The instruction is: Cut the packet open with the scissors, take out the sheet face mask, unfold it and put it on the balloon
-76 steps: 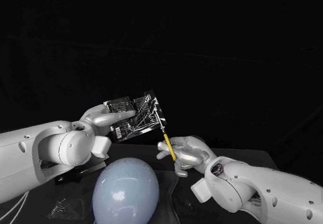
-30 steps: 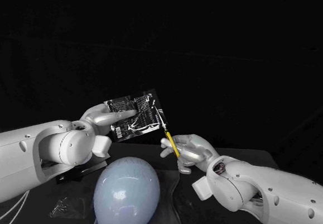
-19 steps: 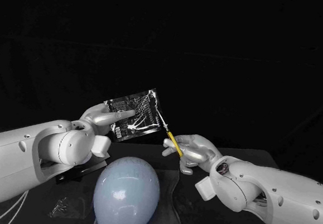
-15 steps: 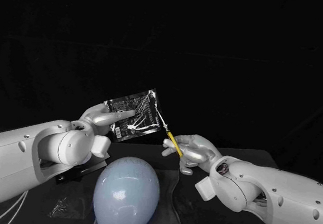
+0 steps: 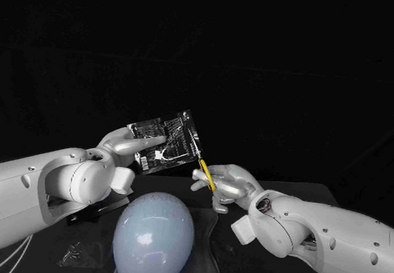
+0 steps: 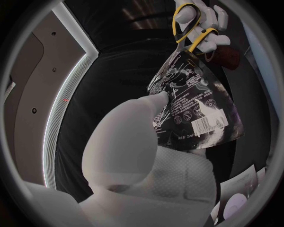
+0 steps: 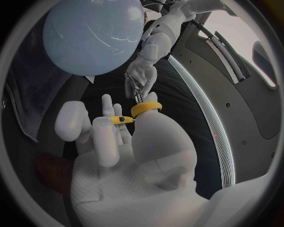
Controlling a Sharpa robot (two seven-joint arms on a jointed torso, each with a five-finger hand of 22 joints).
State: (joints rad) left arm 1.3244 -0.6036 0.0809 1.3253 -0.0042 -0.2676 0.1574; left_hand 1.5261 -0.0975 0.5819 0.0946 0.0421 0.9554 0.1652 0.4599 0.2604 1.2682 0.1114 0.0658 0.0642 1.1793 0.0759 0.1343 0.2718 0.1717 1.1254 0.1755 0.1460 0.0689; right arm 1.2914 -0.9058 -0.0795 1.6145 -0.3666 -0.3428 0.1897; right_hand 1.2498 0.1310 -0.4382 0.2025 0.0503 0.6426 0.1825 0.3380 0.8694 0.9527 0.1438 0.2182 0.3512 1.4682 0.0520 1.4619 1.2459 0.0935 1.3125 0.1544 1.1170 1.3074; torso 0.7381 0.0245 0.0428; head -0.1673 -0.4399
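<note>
My left hand (image 5: pixel 134 145) holds the dark shiny packet (image 5: pixel 168 139) up above the table, pinching it by one side; the same packet (image 6: pixel 195 106) hangs from that hand (image 6: pixel 142 142) in the left wrist view. My right hand (image 5: pixel 222 183) grips the yellow-handled scissors (image 5: pixel 205 173), whose blades meet the packet's lower right corner. The scissors (image 6: pixel 190 26) touch the packet's far corner in the left wrist view. In the right wrist view my right hand (image 7: pixel 118 142) holds the scissors (image 7: pixel 141 106), pointed at the left hand (image 7: pixel 145 71). The pale blue balloon (image 5: pixel 153 239) lies below both hands.
A clear sheet (image 5: pixel 212 252) lies under the balloon on the black table (image 5: pixel 303 191). A small shiny scrap (image 5: pixel 75 253) lies on the table at the front left, beside my left arm. The balloon (image 7: pixel 94 33) lies close to my right hand.
My right hand with the scissors has shifted slightly to the left, towards the packet. The left hand and the packet have stayed where they were.
</note>
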